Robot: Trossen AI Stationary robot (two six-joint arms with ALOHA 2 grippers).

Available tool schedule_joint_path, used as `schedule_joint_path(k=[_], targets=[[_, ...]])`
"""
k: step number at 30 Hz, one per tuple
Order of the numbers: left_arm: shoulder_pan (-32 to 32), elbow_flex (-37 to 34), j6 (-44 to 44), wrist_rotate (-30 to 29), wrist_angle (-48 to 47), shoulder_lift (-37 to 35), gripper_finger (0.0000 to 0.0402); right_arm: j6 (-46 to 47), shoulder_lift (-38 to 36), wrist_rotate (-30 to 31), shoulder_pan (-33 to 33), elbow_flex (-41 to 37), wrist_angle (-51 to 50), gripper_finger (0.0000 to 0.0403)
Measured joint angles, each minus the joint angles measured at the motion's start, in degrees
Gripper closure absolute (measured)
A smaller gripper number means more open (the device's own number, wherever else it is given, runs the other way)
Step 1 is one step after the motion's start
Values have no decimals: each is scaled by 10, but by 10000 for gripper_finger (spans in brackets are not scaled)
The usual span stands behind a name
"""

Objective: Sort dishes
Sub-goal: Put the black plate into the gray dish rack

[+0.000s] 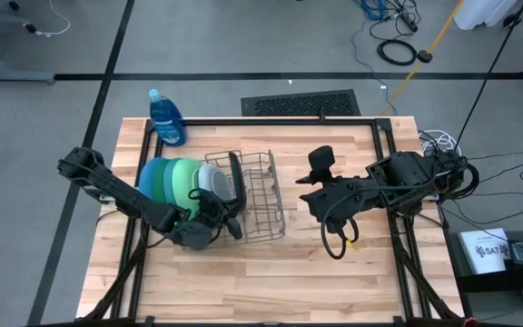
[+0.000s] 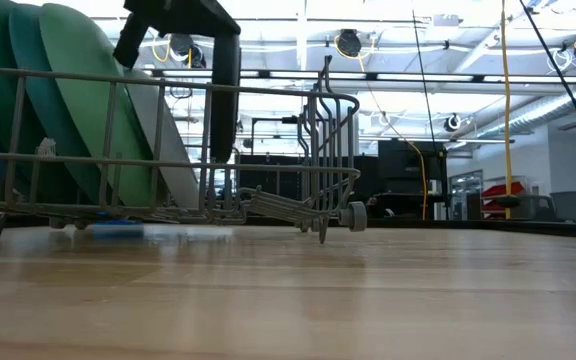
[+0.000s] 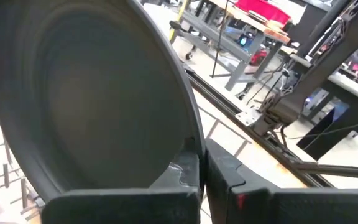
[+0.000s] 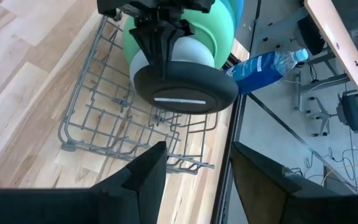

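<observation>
The grey wire rack [image 1: 260,198] stands mid-table. In its left part the large blue plate [image 1: 147,182], the dark green plate [image 1: 161,182], the light green plate [image 1: 182,180] and the pale blue-white plate [image 1: 212,178] stand on edge, one beside the other. My left gripper [image 1: 231,225] is shut on the small black plate [image 1: 236,186], upright just right of the pale plate; it also shows in the right wrist view [image 4: 185,87]. My right gripper [image 4: 194,163] is open and holds nothing, right of the rack [image 1: 309,193]. My left gripper pinches the black plate's rim [image 3: 190,149] between its two fingers, one on each face. The fingers come slanting from above and the near left. The plate hangs upright and edge-on [image 2: 225,95] inside the rack, its lower edge above the rack's floor wires.
A blue soap bottle [image 1: 166,118] stands at the table's far left corner, behind the plates. A black frame rail [image 1: 271,121] runs along the table's far edge and sides. Bare wood [image 1: 261,282] lies between the rack and the near edge.
</observation>
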Motion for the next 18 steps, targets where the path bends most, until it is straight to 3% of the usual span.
schedule_joint_path(k=[6, 10, 18], targets=[[0, 0, -6, 8, -4, 0, 401, -4, 0, 0, 0, 0, 7, 232], [2, 0, 5, 51, -5, 2, 401, -5, 0, 0, 0, 0, 10, 232], [3, 0, 8, 41, -5, 4, 389, -2, 0, -2, 0, 0, 15, 232]])
